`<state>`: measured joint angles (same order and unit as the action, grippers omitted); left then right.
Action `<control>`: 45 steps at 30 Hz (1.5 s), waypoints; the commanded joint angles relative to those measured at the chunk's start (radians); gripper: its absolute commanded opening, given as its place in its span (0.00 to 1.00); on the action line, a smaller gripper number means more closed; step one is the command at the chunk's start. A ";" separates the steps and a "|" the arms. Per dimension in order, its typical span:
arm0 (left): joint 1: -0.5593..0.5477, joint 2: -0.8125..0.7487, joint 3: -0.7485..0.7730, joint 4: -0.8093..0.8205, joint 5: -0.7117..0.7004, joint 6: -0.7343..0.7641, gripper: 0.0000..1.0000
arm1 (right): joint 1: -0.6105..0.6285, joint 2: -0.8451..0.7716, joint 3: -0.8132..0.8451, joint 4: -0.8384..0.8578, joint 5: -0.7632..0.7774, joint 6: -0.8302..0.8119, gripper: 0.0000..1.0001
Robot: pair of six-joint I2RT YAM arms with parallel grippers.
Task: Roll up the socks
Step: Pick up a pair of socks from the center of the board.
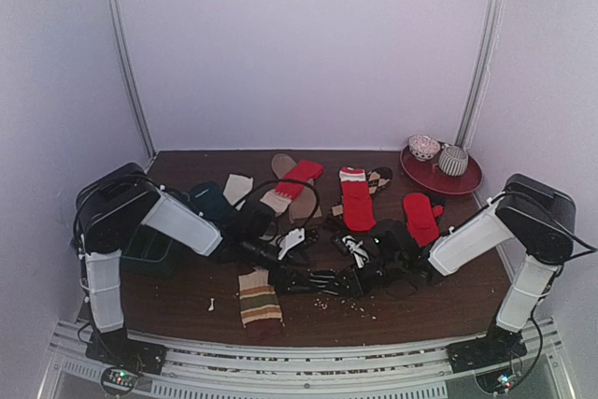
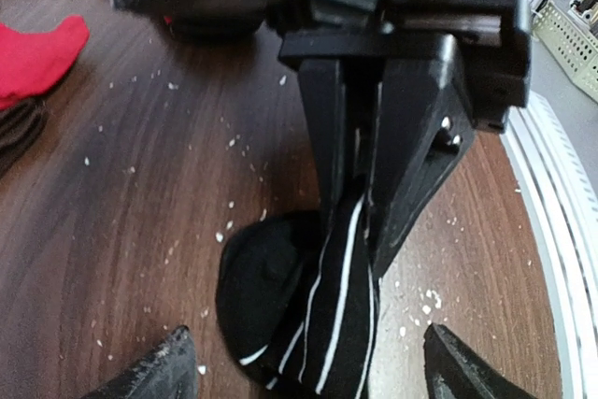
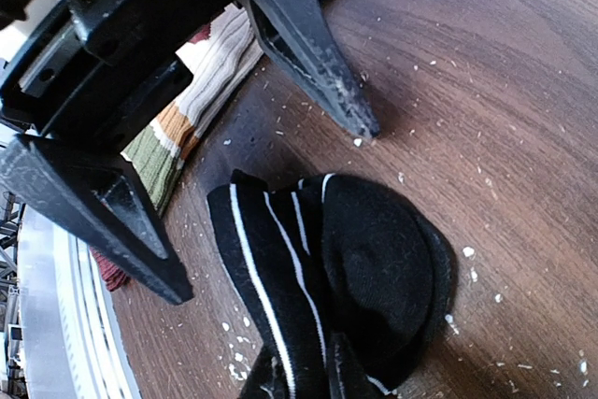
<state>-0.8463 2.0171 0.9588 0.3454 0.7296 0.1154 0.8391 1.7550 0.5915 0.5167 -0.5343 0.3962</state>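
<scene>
The black-and-white striped sock (image 2: 299, 324) is shown best in the left wrist view. It hangs from the right gripper (image 2: 360, 221), whose two fingers are pressed together on its upper part, and its lower end is bunched on the brown table (image 2: 112, 184). At the bottom corners of the same view the tips of the left gripper (image 2: 308, 371) are seen. They are spread wide, one on each side of the sock, and no contact with it is visible.

The opposite side is given by the right wrist view. There the left gripper's fingers (image 3: 304, 44) are seen from the front, held far apart over the wood, and the dark rounded end of the sock lies flat below them. A tan striped sock (image 3: 210, 77) is seen behind them, which the left wrist view does not show. White specks (image 3: 467, 251) are scattered on the table.

In the top view the two grippers are met near the middle of the table's front half, but dark parts overlap there and the pinch can hardly be made out. This view also shows the red socks (image 1: 358, 201), a dark teal sock (image 1: 210, 201), and a red plate (image 1: 467, 179) at the far right, on which perhaps two rolled socks (image 1: 453, 160) are placed.
</scene>
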 commanded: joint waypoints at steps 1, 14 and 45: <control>-0.012 0.023 0.044 -0.062 -0.037 0.025 0.82 | 0.003 0.068 -0.044 -0.258 0.068 -0.012 0.00; -0.033 0.074 0.127 -0.147 -0.047 0.024 0.80 | 0.003 0.075 -0.039 -0.258 0.083 -0.023 0.00; -0.039 0.111 0.095 -0.099 -0.004 -0.011 0.00 | 0.003 0.090 -0.035 -0.257 0.107 -0.017 0.01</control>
<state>-0.8749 2.0945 1.0687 0.2623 0.7628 0.1062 0.8387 1.7611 0.5983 0.5102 -0.5327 0.3885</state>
